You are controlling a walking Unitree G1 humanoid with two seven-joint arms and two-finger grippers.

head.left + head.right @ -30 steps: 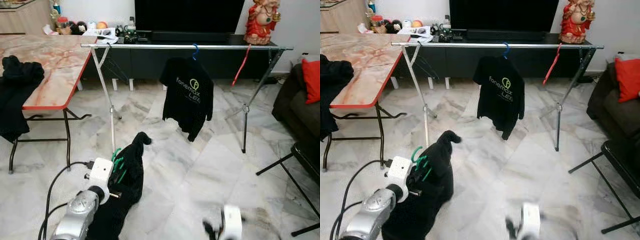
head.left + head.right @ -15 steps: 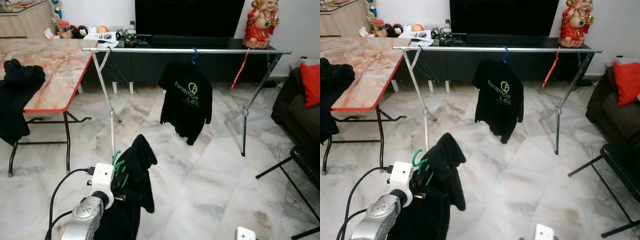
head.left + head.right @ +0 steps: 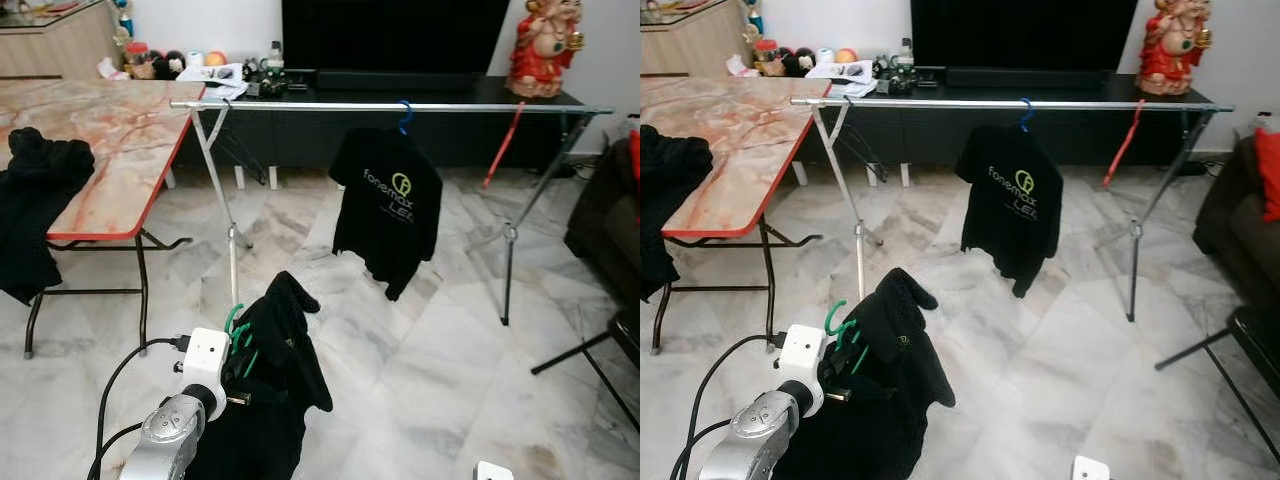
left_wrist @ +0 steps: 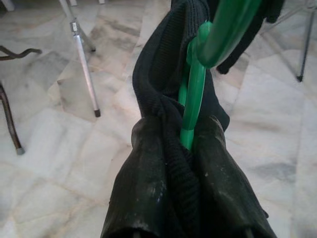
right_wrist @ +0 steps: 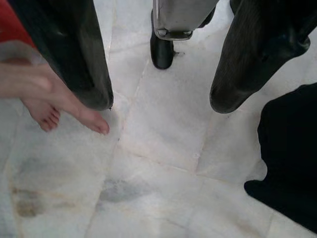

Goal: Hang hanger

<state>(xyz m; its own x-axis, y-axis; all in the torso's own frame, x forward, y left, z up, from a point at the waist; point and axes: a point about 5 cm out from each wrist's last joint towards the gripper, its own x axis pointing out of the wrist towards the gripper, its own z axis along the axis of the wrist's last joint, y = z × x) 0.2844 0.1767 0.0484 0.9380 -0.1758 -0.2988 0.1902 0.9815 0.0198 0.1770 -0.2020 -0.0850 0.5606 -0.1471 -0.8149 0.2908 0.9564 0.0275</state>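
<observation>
Low in the left eye view, my left gripper is shut on a green hanger with a black garment draped over it. The left wrist view shows both fingers pressed on the green hanger and the black garment. Beyond stands a clothes rack with a silver rail. It carries a black printed t-shirt on a blue hanger and a bare red hanger. My right gripper hangs open over the marble floor.
A marble-topped table with black clothes over its edge stands to the left. A dark sofa and black chair legs are on the right. A person's bare foot is on the floor by my right gripper.
The camera has shifted a little. The garment's raised end still stands up beside the hanger. My right wrist has sunk towards the picture's lower edge.
</observation>
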